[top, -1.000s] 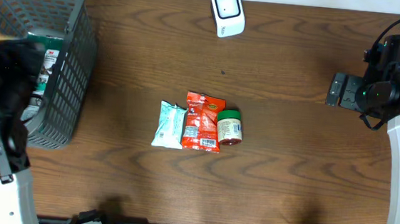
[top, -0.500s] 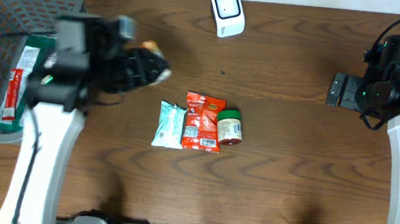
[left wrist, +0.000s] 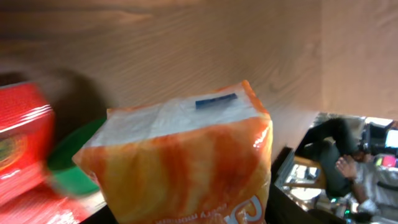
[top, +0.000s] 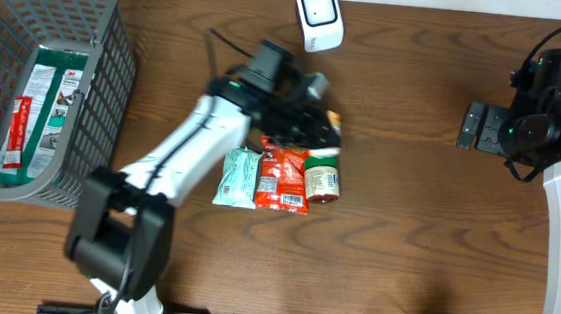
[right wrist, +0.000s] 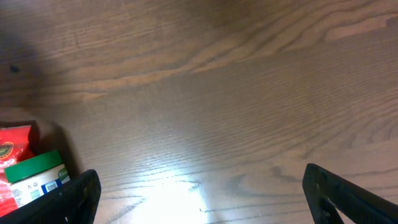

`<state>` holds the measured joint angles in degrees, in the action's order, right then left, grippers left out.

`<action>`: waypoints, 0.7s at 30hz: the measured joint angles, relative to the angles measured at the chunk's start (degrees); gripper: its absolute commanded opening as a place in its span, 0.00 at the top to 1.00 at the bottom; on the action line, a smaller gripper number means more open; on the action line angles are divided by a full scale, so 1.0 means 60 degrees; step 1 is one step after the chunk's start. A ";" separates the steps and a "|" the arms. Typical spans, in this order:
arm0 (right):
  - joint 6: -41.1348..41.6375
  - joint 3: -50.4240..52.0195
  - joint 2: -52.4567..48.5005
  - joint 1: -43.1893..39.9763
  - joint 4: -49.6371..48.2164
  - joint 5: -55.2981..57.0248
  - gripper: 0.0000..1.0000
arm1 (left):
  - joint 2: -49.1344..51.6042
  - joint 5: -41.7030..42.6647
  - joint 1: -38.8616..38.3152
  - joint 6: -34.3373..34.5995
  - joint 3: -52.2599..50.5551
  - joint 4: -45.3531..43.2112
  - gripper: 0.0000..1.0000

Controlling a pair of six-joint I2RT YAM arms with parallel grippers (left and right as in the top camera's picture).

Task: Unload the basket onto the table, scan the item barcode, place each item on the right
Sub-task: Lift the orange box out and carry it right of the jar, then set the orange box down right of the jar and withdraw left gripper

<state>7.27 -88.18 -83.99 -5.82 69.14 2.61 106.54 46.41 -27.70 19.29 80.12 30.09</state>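
Clamping an orange packet point(left wrist: 186, 162), left jaws stand half-open.

A grey plastic lattice basket point(top: 103, 113) stands at the left edge of the brown wooden table point(top: 405, 237), holding a flat green packet point(top: 35, 113)

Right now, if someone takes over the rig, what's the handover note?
Left tool: shut on orange bag, held near the jar, short of the scanner.
Right tool: open, empty, at the table's right side.
Things: pale packet, red packet and jar in a row mid-table. Basket holds a green packet.
Done: bag is in hand. Can't tell whether the row was scanned.
Left: show the bag's barcode to the scanner, set it down, then likely the green packet.
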 measured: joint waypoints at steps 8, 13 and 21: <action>0.0000 0.0000 0.0000 0.0000 0.0000 0.0000 0.01 | 0.0280 -0.2404 -0.2036 0.0900 -0.0029 -0.1883 0.49; 0.0000 0.0000 0.0000 0.0000 0.0000 0.0000 0.01 | 0.0284 -0.5176 -0.3217 0.1184 -0.0029 -0.1912 0.47; 0.0000 0.0000 0.0000 0.0000 0.0000 0.0000 0.01 | 0.0936 -0.7238 -0.4084 0.1293 -0.0029 -0.2677 0.48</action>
<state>7.27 -88.18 -83.99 -5.82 69.14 2.61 112.16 2.98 -52.21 27.05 79.94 14.02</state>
